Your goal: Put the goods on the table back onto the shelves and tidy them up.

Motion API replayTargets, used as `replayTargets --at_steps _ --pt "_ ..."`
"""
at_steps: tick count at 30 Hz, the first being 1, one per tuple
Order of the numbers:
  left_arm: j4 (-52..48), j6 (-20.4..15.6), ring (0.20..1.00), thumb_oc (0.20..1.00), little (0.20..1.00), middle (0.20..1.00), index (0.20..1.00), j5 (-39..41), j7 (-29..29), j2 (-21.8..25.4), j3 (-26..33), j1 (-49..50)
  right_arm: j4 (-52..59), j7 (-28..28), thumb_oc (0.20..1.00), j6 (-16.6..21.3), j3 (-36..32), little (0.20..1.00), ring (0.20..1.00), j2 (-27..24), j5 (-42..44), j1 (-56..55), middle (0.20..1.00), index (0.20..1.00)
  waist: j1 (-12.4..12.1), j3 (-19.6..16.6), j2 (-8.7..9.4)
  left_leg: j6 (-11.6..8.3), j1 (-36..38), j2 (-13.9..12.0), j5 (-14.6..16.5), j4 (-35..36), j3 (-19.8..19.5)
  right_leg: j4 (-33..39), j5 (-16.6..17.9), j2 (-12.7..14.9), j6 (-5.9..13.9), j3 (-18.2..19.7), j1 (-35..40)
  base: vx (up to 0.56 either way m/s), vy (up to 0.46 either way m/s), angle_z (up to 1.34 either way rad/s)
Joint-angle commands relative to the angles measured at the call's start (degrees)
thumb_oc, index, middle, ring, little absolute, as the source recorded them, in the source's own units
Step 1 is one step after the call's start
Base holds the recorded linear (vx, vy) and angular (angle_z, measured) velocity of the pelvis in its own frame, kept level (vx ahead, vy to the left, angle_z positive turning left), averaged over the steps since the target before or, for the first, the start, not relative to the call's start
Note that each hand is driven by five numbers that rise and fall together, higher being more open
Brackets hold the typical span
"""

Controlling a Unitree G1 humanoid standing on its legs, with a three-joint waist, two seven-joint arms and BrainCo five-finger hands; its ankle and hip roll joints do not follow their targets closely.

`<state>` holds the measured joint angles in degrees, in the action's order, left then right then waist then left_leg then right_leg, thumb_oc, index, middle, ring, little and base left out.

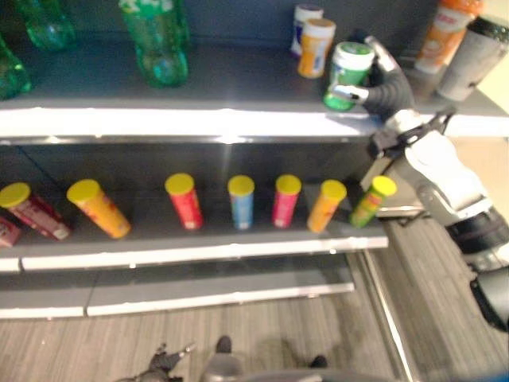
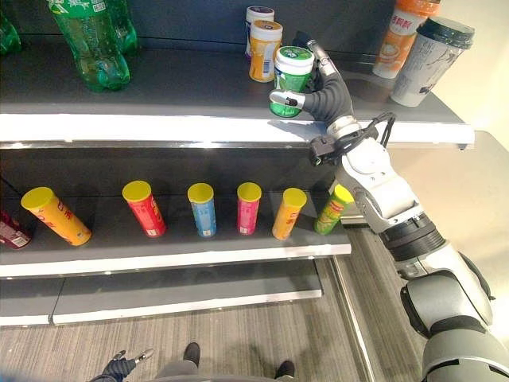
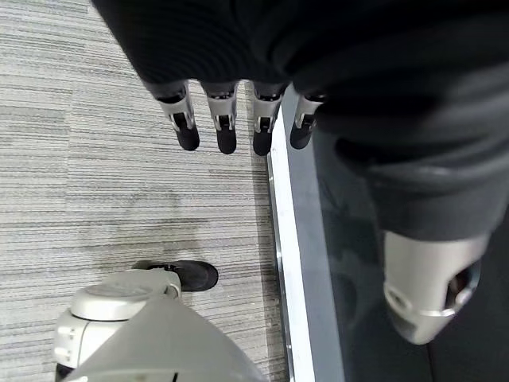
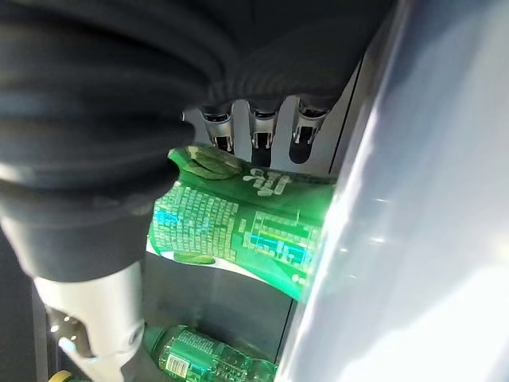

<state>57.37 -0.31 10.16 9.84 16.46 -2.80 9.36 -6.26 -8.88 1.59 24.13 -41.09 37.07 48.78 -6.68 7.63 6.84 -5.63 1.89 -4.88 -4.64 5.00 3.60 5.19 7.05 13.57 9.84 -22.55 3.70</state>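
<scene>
Standing on grey wood-look floor (image 2: 238, 334), dark shelves (image 2: 159, 87) carry seven yellow-capped tubes (image 2: 203, 208) on the lower shelf, while the raised right hand (image 2: 318, 91) has its fingers and thumb spread open round the green canister (image 2: 292, 79) above the upper shelf's front edge; the left hand (image 3: 238, 119) hangs with straight fingers well above the floor.

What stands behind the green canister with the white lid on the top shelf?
Behind the green white-lidded canister at the right hand stand an orange canister and a white one, its lower part hidden.
</scene>
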Motion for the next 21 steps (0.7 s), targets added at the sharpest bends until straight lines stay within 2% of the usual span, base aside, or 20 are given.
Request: replayTargets --at_steps 1,21 --pt "2.21 -0.4 1.0 1.0 1.0 1.0 1.0 1.74 1.56 1.71 -1.92 -4.12 -1.44 -1.36 1.0 0.94 1.82 1.0 1.0 1.5 -1.34 7.24 1.0 1.0 -2.25 1.3 1.47 -1.05 0.25 0.07 7.24 -0.46 -2.5 -2.57 -1.25 5.72 4.53 -2.17 0.82 0.0 0.0 0.0" --pt "3.22 -0.21 1.0 1.0 1.0 1.0 1.0 1.5 2.75 1.28 -1.97 -4.2 -4.17 -3.47 1.0 0.1 1.73 1.0 1.0 5.69 -6.92 8.15 1.0 1.0 -2.88 1.37 1.22 -0.69 0.34 0.37 7.44 -0.48 -2.78 -2.81 -1.36 6.05 4.52 -2.33 0.84 0.0 0.0 0.0"
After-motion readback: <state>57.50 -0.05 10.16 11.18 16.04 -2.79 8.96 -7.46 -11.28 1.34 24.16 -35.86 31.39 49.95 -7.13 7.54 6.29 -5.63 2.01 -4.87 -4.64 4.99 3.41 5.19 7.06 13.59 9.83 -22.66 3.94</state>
